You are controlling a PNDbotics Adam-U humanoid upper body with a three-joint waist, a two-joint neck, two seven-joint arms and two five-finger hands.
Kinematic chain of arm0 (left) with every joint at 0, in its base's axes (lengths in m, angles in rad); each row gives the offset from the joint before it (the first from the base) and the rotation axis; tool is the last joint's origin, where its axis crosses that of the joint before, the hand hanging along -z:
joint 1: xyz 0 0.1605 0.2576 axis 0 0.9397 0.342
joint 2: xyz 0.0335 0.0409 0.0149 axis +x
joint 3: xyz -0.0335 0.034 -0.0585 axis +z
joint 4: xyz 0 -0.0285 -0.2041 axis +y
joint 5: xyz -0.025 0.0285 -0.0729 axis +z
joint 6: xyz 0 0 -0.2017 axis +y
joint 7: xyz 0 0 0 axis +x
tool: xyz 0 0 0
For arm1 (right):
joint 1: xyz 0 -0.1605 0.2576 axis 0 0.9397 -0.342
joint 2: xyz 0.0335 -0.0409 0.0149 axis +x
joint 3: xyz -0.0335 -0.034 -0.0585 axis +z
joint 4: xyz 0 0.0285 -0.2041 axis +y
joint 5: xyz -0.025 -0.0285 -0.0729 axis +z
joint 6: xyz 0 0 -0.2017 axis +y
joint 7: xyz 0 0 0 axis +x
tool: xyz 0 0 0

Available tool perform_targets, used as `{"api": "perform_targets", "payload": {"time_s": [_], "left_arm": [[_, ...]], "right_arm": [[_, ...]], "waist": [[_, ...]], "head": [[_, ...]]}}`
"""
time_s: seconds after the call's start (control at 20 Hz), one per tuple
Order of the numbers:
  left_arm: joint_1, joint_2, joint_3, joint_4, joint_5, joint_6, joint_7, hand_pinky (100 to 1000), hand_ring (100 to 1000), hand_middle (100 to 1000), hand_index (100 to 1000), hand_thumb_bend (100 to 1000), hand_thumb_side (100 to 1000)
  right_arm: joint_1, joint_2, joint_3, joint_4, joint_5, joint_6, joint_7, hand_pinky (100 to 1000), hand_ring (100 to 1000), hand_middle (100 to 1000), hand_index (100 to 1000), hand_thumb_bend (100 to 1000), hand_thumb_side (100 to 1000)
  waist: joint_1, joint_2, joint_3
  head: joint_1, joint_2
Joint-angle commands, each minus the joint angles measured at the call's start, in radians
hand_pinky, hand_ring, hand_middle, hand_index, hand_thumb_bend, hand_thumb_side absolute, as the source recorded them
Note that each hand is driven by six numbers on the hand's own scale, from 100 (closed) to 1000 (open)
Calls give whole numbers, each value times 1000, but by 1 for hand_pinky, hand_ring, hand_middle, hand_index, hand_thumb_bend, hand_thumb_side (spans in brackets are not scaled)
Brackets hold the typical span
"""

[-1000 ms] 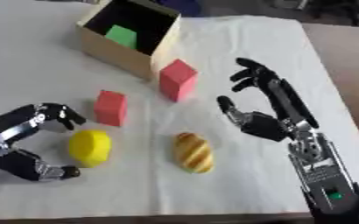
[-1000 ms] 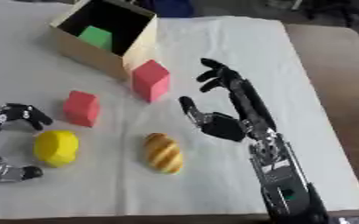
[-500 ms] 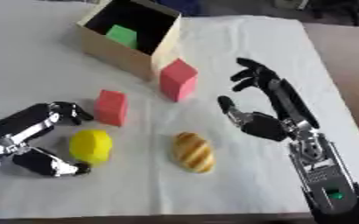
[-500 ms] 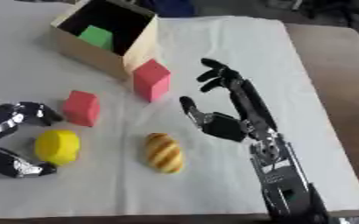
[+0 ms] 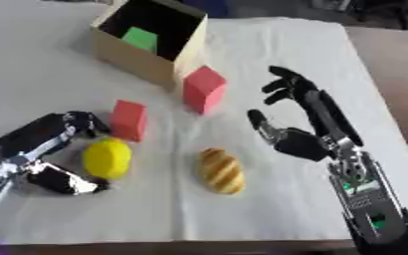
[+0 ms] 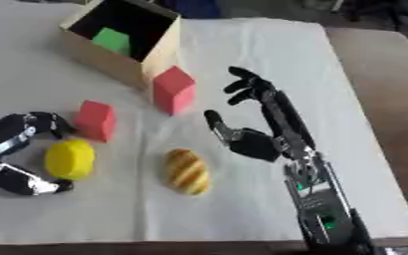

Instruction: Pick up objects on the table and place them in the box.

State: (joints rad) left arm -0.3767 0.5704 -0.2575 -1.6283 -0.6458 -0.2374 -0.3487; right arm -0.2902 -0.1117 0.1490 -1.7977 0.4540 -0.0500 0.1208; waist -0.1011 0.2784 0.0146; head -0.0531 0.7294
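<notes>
A yellow block lies at the left of the white cloth, and my left hand (image 5: 42, 149) curves around it, fingers behind and thumb in front, not closed on it. Just above it stands a small red block (image 5: 129, 120). A larger red cube (image 5: 204, 89) stands beside the cardboard box (image 5: 147, 60), which holds a green block (image 5: 141, 39). A bread roll (image 5: 221, 170) lies in the middle. My right hand (image 5: 299, 132) hovers open to the right of the roll, holding nothing.
The white cloth (image 5: 268, 45) covers most of the table, with bare brown table (image 5: 390, 64) along the right. The cloth's front edge runs near the bottom of the view.
My left hand has slid right and forward so its fingers now reach around the yellow block toward the small red block. The right hand has stayed still.
</notes>
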Motion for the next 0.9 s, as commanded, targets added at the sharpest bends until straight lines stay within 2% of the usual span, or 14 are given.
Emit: {"api": "perform_targets", "payload": {"time_s": [0.05, 0.2, 0.4, 0.65, 0.9], "left_arm": [[0, 9, -8, 5, -23, -6, -2, 805, 682, 630, 734, 555, 215], [3, 10, -4, -5, -19, -8, 7, 787, 634, 558, 661, 521, 175], [9, 13, 3, -32, 9, -6, 41, 766, 594, 509, 600, 459, 145], [11, 35, 11, -92, 71, 4, 57, 758, 578, 496, 579, 433, 142], [-16, 118, 27, -196, 187, 28, 36, 759, 577, 503, 583, 442, 164]], "right_arm": [[-7, -14, -3, -17, -6, 0, -1, 840, 654, 679, 925, 335, 389], [-7, -13, -4, -16, -6, 0, -2, 840, 654, 679, 925, 333, 392], [-7, -13, -4, -15, -6, 0, -3, 840, 653, 679, 925, 331, 392], [-8, -13, -5, -14, -5, 0, -5, 840, 653, 678, 925, 331, 392], [-8, -15, -6, -13, -5, 0, -5, 840, 653, 678, 925, 331, 391]], "waist": [[6, -9, -1], [7, -8, -1], [8, -7, -1], [11, -6, -3], [14, -8, -5]], "head": [[2, 2], [2, 2], [0, 2], [-1, 2], [-2, 1]]}}
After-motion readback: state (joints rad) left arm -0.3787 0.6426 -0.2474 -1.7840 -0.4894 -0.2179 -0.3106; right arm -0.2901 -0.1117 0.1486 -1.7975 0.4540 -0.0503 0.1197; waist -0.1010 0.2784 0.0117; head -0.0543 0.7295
